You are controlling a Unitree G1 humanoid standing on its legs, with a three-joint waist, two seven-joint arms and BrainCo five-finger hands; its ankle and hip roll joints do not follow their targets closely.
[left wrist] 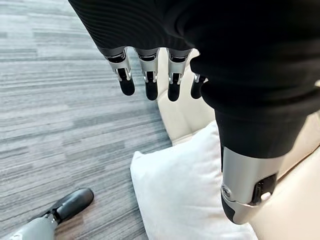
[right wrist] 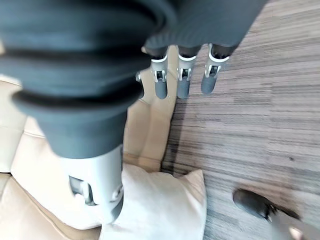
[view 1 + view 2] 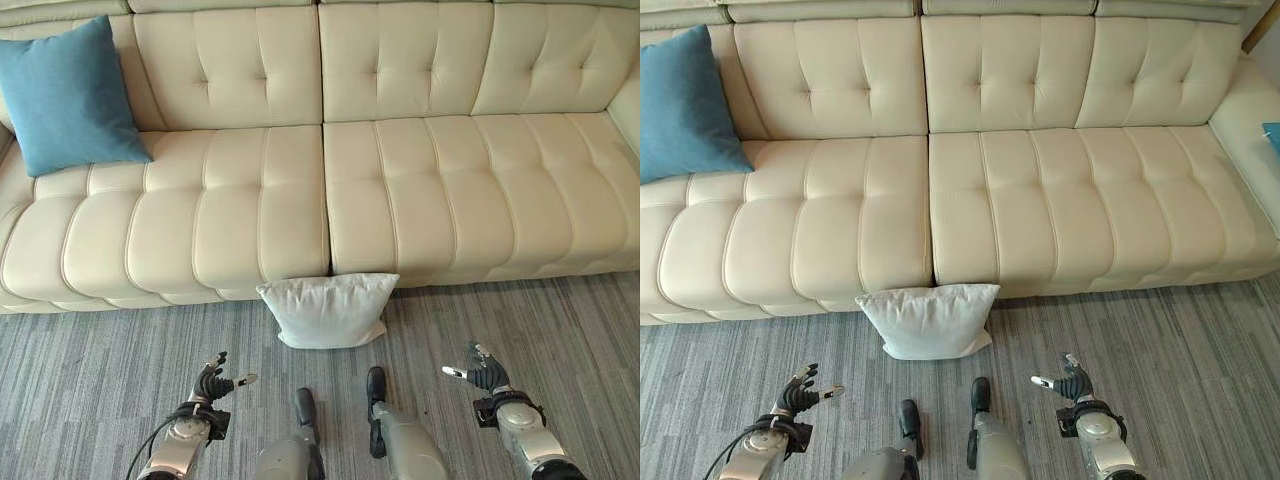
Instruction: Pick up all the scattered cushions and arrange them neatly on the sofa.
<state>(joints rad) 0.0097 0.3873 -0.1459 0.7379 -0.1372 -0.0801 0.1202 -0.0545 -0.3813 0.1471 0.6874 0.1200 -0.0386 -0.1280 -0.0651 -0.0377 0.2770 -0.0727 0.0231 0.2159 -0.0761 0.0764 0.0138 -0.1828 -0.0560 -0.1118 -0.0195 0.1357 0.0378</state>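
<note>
The white cushion leaned against the cream sofa front, between the left hand and right hand, both empty with fingers relaxed and spread. A one-sided grab would likely have let the soft cushion sag and slip.

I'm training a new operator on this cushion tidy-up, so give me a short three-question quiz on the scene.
1. True or false: the white cushion lies on the sofa seat.
2. Which corner of the sofa holds the blue cushion? A) the robot's left B) the robot's right
3. Fill in: the left robot hand and right robot hand are both ____, holding nothing.

Key: 1 false, it lies on the floor against the sofa front; 2 A; 3 open.
</note>
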